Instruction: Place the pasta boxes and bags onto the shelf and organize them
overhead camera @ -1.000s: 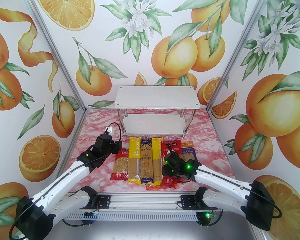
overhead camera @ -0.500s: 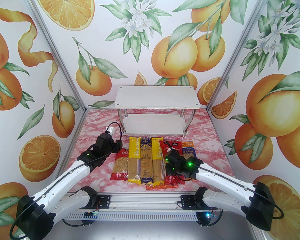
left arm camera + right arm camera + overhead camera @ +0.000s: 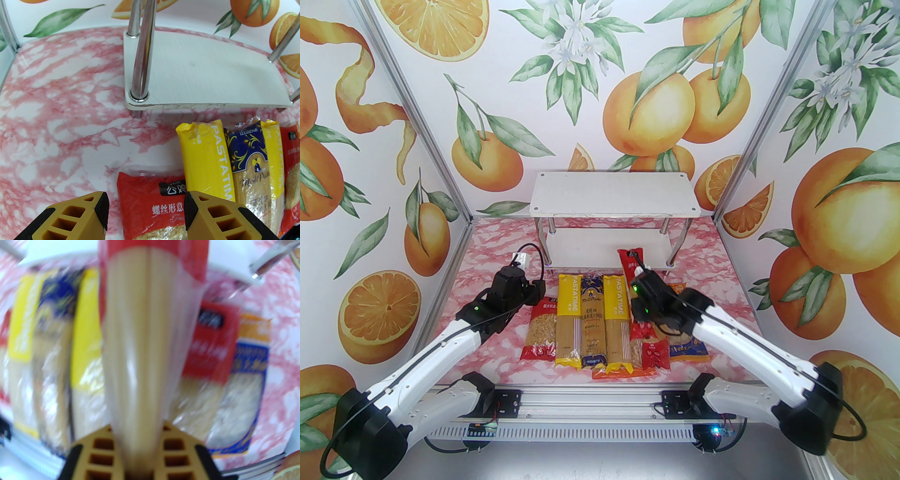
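Pink-and-white marbled surface lies between walls printed with oranges and green leaves. At the far middle of it stands one small two-tier shelf: two white rectangular boards with rounded corners on thin chrome legs, the lower board close over the surface.

Just in front of the shelf the plastic pasta packs lie side by side, with their long sides pointing to it. From the left I count one wide red bag of short pasta, one long yellow spaghetti pack, one long dark blue spaghetti pack and a second long yellow spaghetti pack. Further right, partly under the right arm, are one red pack and one wide orange-and-blue bag. How many more lie beneath I cannot tell.

The right pincer is closed on one long red spaghetti pack, gripping its clear middle part from both sides. This pack is held above the row, and its far red end points to the lower board.

The left pincer is about half open with nothing between its fingers. It hangs over the far left corner of the wide red bag.
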Robot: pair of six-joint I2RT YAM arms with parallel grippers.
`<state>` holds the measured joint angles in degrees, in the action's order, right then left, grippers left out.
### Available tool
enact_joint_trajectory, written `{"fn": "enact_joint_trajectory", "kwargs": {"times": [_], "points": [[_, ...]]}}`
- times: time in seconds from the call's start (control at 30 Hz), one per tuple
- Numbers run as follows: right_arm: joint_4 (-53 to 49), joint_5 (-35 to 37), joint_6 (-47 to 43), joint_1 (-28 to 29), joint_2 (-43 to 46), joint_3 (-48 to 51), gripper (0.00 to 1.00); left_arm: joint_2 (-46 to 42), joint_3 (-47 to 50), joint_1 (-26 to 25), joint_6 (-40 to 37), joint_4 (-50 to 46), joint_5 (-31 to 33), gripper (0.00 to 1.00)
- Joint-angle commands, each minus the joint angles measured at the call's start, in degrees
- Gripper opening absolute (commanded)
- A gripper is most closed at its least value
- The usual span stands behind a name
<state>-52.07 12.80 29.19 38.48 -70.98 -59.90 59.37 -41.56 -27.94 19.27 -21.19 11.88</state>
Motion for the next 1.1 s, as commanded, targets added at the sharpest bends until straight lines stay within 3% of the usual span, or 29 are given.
{"fn": "enact_joint_trajectory", "kwargs": {"times": [0.0, 0.47, 1.07], "points": [[5.59, 5.75, -6.16, -2.84, -4.11, -5.75, 0.0, 0.48, -1.67, -0.28, -0.61, 1.43, -0.81, 0.57], [15.91, 10.34, -14.89, -14.02, -21.64, -15.84, 0.0, -0.71, -2.17, -0.27, -0.81, -0.81, 0.41, 0.57], [27.03, 18.42, -18.2, -18.0, -33.77, -20.21, 0.0, -0.86, -2.67, -0.31, -0.88, -2.14, 0.85, 0.58]]}}
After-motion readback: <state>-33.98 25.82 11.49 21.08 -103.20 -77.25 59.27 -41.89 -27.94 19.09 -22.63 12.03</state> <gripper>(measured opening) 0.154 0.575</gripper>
